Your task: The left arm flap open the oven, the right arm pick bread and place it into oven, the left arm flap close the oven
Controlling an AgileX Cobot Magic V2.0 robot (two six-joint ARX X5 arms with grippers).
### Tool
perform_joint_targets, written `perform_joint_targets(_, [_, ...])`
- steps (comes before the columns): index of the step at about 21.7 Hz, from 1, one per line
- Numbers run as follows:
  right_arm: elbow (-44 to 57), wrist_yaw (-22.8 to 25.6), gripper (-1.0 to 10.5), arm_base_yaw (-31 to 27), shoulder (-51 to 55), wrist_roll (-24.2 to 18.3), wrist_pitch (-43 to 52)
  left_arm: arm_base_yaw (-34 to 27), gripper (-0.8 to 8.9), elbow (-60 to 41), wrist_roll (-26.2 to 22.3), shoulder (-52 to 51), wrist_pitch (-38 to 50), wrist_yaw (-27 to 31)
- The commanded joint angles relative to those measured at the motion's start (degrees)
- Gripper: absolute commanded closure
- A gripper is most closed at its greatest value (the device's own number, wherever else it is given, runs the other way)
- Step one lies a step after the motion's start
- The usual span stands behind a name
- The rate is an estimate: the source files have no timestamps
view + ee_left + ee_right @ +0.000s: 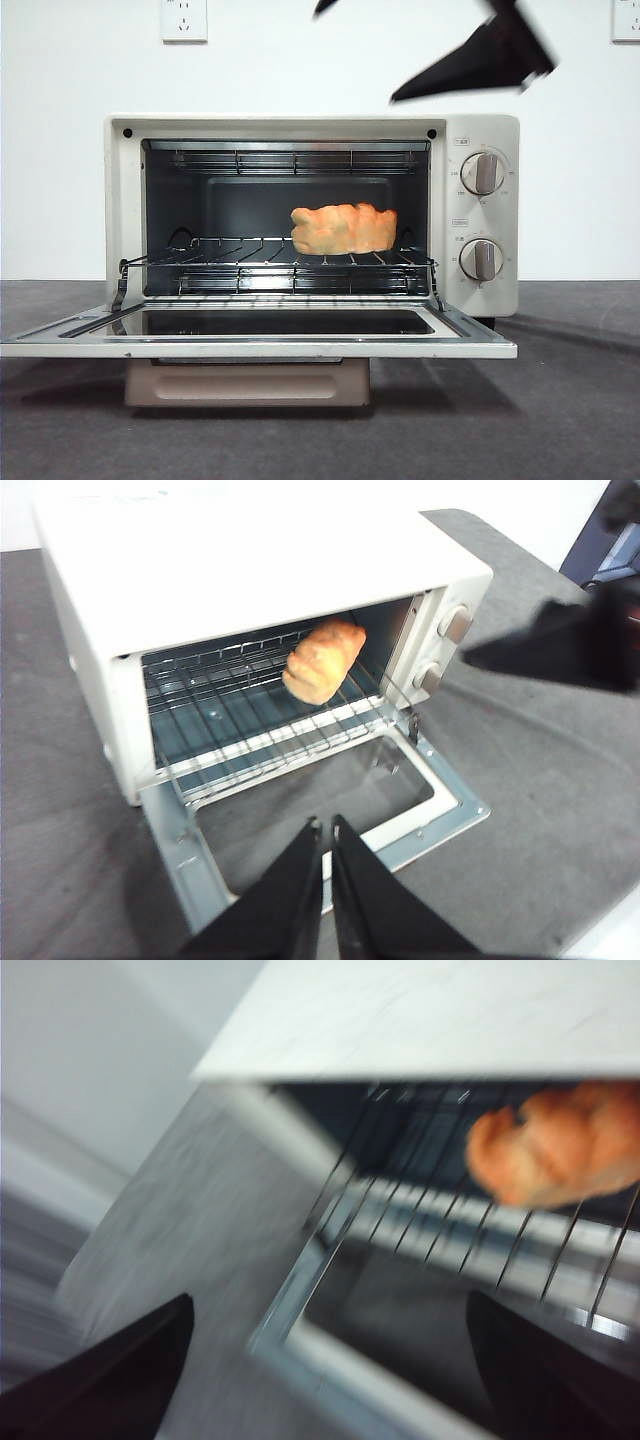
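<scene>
One oven (310,215) on the table, door (260,335) flapped flat open. One bread (343,229) sits on the wire rack (240,262), toward the rack's right end, clear of the front edge. Right gripper (470,65) is up above the oven's right top corner, jaws wide apart, empty. Left gripper (327,830) hovers over the door's front edge, jaws nearly together, holding nothing. Risk: a lift from too far off-centre could let the door slip and drop back. Two knobs (484,173).
</scene>
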State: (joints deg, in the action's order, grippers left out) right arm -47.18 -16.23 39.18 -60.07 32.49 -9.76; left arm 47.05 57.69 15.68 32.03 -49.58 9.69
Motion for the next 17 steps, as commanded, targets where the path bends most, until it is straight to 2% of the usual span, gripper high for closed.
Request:
perform_joint_targets(1, [-0.5, -2.9, 5.2, 0.0, 6.1, -5.5, -6.3, 0.5, 7.99, 0.7, 1.1, 3.3, 3.6, -2.1])
perform_joint_targets(5, [-0.5, -5.8, 5.2, 0.0, 15.0, -8.0, -15.2, -0.2, 7.99, 0.8, 1.1, 8.1, 7.3, -7.2])
perform_joint_targets(9, [-0.5, -6.3, 5.2, 0.0, 22.9, -10.4, -24.5, -2.7, 7.99, 0.9, 3.7, 12.7, 12.1, -19.0])
perform_joint_targets(12, [-0.5, -6.3, 5.2, 0.0, 27.9, -10.4, -29.9, -5.4, 7.99, 0.9, 6.5, 15.4, 14.3, -25.7])
perform_joint_targets(17, [-1.7, -5.8, 5.2, 0.0, 33.8, -9.9, -36.4, -13.6, 7.99, 0.9, 7.3, 19.4, 13.9, -30.0])
